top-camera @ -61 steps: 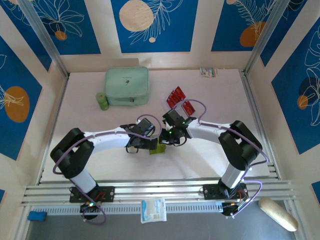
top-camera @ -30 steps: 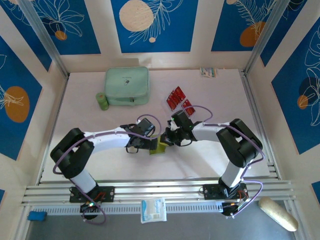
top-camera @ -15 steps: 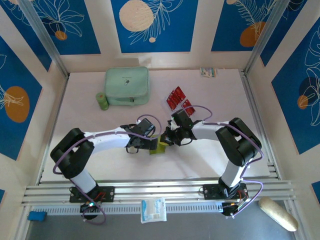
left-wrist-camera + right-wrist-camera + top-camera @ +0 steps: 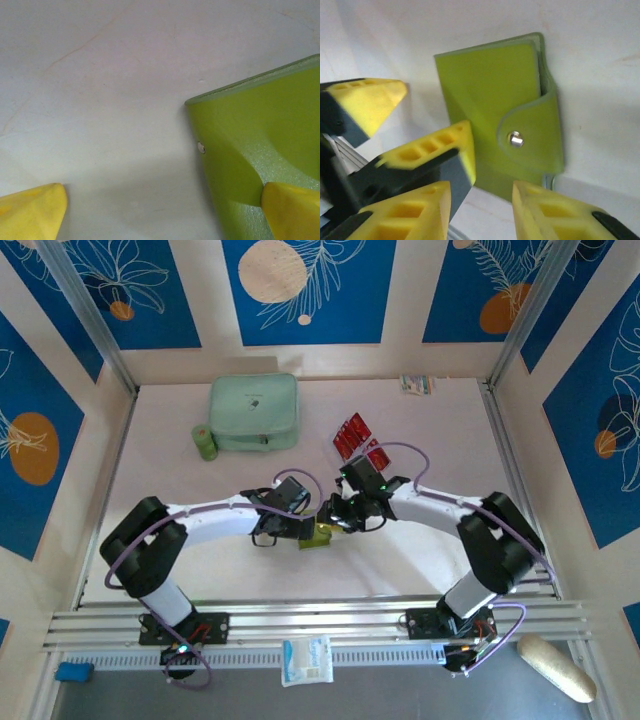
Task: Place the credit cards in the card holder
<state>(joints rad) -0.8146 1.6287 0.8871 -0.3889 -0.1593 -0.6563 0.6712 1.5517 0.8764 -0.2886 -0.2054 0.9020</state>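
Right wrist view: card holder [image 4: 490,90] lies flat on the worktop [image 4: 600,45], closed, with the snap tab [image 4: 515,139] fastened over its right-hand edge. The right fingers [image 4: 555,212] stand apart with nothing between them. The holder's near edge and the snap sit just ahead of their gap. The holder's long axis runs away from these fingers, roughly in line with their reach.

The left fingers [image 4: 440,150] come in from the opposite side, spread wide. One tip overlaps the holder's left edge. The other is off it, over bare worktop.

Left wrist view: same reading. One tip [image 4: 292,210] is over the green cover and the other [image 4: 30,210] is well apart from it. Cannot tell whether that tip presses down or only hovers.

Top view: holder [image 4: 321,534] sits between the two wrists, both very near it. The credit cards [image 4: 349,434] are red and lie farther back, behind the right arm.

Judgement: the tab must come undone first. The right fingers face the snap, so they are better placed to lift it while the left fingers pin the cover.
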